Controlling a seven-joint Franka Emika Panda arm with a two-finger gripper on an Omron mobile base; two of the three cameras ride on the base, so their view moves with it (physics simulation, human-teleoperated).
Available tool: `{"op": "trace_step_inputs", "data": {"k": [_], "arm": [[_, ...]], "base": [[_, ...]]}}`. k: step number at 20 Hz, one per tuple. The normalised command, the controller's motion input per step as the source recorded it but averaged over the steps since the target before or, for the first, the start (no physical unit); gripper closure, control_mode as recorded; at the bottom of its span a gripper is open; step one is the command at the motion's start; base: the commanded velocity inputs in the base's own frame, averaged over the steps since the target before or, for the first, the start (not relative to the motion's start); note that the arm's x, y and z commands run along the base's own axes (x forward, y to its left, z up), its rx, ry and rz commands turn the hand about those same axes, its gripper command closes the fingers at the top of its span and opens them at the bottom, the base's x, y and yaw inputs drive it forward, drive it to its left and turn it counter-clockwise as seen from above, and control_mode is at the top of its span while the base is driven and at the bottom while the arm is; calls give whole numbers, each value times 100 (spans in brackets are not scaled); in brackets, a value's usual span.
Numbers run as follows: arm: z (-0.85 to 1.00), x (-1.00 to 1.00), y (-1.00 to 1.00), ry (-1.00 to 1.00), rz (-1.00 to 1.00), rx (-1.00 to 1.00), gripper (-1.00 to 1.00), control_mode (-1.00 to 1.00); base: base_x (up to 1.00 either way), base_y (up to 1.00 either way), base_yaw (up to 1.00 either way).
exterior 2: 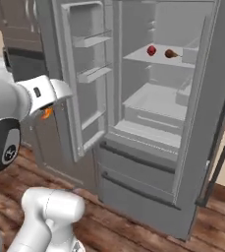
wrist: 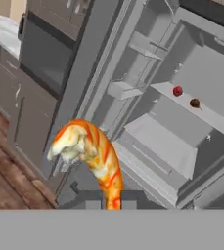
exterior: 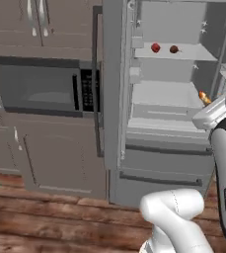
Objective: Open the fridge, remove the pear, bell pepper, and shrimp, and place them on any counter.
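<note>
The fridge (exterior: 159, 148) stands open, its left door (exterior 2: 82, 74) swung wide. On its upper shelf sit the red bell pepper (exterior: 155, 47) and, to its right, the brownish pear (exterior: 173, 49); both also lie in the right base view, pepper (exterior 2: 151, 50) and pear (exterior 2: 169, 53), and in the hand view, pepper (wrist: 177, 91) and pear (wrist: 194, 103). My gripper (wrist: 112, 200) is shut on the orange striped shrimp (wrist: 91, 156), which curls up large in the hand view. The shrimp's tip (exterior: 203, 97) peeks out by my wrist, in front of the open fridge. The counter is in view at the top left of the hand view.
A grey microwave (exterior: 45, 89) sits in the cabinets left of the fridge, with cabinet doors (exterior: 60, 158) below it. Two fridge drawers (exterior 2: 138, 172) are closed at the bottom. The wooden floor (exterior: 45, 222) lies in front.
</note>
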Motion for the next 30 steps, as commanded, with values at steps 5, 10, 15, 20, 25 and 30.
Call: {"op": "trace_step_inputs", "data": {"k": [5, 10, 15, 20, 25, 30], "arm": [[0, 0, 0, 0, 0, 0, 100, 100], [0, 0, 0, 0, 0, 0, 100, 100], [0, 0, 0, 0, 0, 0, 100, 100], [0, 0, 0, 0, 0, 0, 100, 100], [0, 0, 0, 0, 0, 0, 100, 100], [0, 0, 0, 0, 0, 0, 100, 100]], "base": [[-27, 0, 100], [-22, 0, 100], [-20, 0, 100], [-21, 0, 100], [-30, 3, 99], [-37, 7, 98]]}}
